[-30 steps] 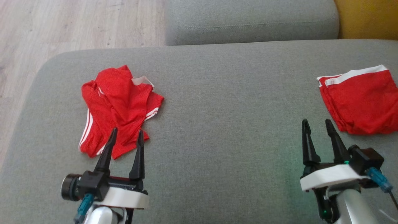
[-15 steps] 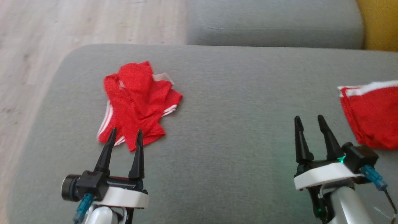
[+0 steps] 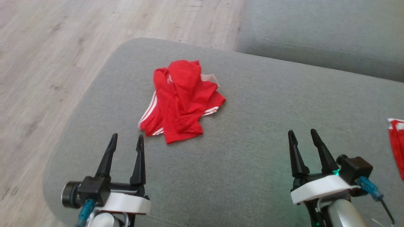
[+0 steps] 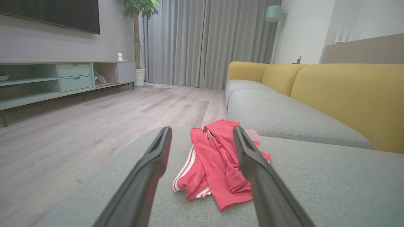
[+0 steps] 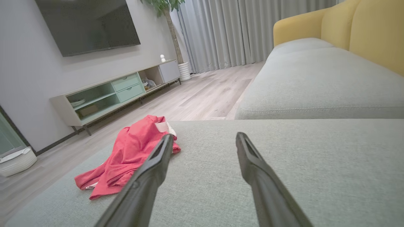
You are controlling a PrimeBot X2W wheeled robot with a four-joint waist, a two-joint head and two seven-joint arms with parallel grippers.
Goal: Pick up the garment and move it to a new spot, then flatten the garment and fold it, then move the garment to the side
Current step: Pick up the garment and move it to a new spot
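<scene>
Black tapered claw fingers, white collars, teal connectors, silver forearms.

A garment lies on the far left part of a seat cushion, just beyond the left gripper. The right gripper stands well off to the right, over bare cushion. A second garment lies at the cushion's right edge. Another cushion sits behind, and floor spreads to the left, with a cabinet across it.
</scene>
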